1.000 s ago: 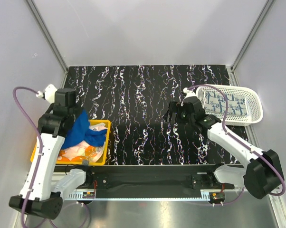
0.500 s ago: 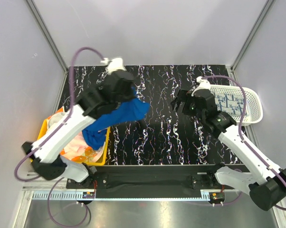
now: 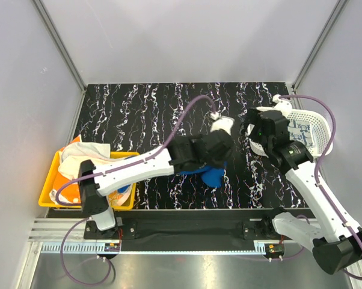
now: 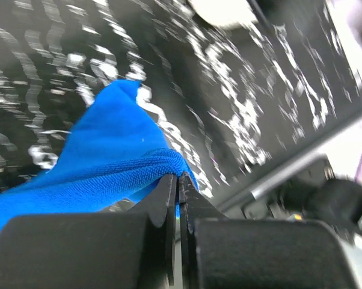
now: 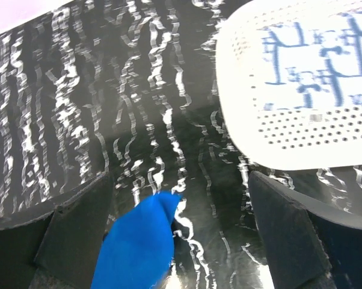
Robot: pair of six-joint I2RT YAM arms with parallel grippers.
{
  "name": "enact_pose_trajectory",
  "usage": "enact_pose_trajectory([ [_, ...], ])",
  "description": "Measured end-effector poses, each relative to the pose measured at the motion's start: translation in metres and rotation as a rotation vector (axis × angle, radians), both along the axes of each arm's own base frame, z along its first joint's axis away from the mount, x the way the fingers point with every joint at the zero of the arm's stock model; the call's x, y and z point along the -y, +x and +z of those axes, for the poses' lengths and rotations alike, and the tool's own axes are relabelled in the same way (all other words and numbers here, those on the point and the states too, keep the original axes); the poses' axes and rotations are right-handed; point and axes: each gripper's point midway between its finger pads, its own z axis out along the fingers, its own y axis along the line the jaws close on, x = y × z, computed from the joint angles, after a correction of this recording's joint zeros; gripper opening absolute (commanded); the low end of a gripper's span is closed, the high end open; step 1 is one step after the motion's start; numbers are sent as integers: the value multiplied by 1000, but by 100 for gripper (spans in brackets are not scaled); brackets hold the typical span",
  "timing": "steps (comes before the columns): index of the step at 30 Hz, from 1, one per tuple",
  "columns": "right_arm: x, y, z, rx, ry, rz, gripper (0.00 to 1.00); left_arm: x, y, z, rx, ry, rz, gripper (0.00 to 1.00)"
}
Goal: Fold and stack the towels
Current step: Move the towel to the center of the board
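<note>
While pinching a thin edge of the blue towel, bunched low over mid bench, in the closed left hand, right hand wide and empty beside, risks slippage and a crumpled landing.

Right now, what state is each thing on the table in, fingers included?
blue towel: unfolded, bunched, pinched at one edge, hanging over the table.
left fingers: shut on the blue towel.
right fingers: open, holding nothing.
patterned towel: folded flat inside the white basket.
yellow bin: holding crumpled towels, not yet folded.
</note>
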Motion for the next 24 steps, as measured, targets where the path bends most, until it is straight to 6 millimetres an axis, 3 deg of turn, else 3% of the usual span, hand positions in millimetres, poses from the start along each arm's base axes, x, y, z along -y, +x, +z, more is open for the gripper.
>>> enact_pose_trajectory([
  [4,24,3,-4,-19,4,-68,100,33,-26,4,-5,-17,-113,0],
  [6,31,3,-6,-28,6,-85,100,40,-24,18,13,-40,-129,0],
  [8,32,2,-8,-39,10,-84,100,40,-9,40,40,-76,-114,0],
  [11,29,-1,-7,-42,20,-66,100,29,33,72,88,-145,-40,0],
  [13,27,-2,-6,-41,28,-55,100,16,63,78,101,-164,13,0],
  [16,25,-3,-6,-44,34,-43,100,-1,110,76,102,-161,88,0],
  [19,23,-3,-6,-47,40,-33,100,-1,155,76,105,-175,138,2],
  [22,20,-4,-5,-48,50,-16,100,1,189,69,98,-191,164,2],
  [24,17,-4,-6,-51,56,-5,100,-6,204,54,70,-177,183,2],
])
